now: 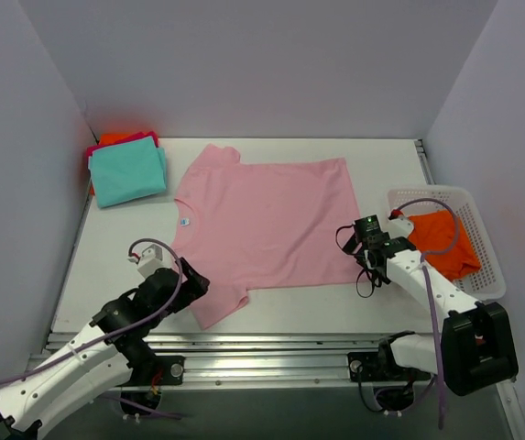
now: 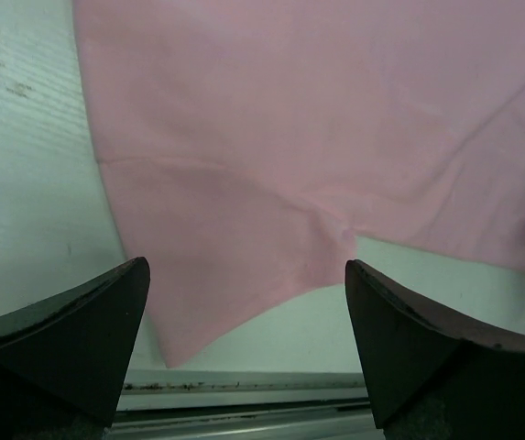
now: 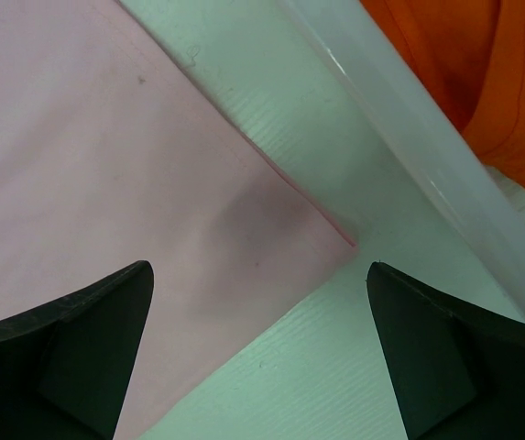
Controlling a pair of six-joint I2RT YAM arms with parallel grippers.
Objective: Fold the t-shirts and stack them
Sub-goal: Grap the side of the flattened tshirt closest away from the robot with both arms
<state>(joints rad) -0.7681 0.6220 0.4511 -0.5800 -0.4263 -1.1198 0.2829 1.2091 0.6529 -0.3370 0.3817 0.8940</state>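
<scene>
A pale pink t-shirt (image 1: 267,225) lies flat and spread out mid-table, its small blue neck tag (image 1: 182,221) at the left. My left gripper (image 1: 191,280) is open and empty above the shirt's near sleeve (image 2: 235,266). My right gripper (image 1: 365,259) is open and empty above the shirt's near right hem corner (image 3: 335,240). A folded stack sits at the back left: a teal shirt (image 1: 127,173) on top, magenta (image 1: 138,138) and orange (image 1: 111,139) edges showing under it. Another orange shirt (image 1: 441,243) lies in the basket, also in the right wrist view (image 3: 482,73).
A white plastic mesh basket (image 1: 477,220) stands at the right table edge, its rim (image 3: 409,137) close to my right gripper. The table's metal front rail (image 2: 244,390) runs just below the sleeve. Grey walls enclose the left, back and right.
</scene>
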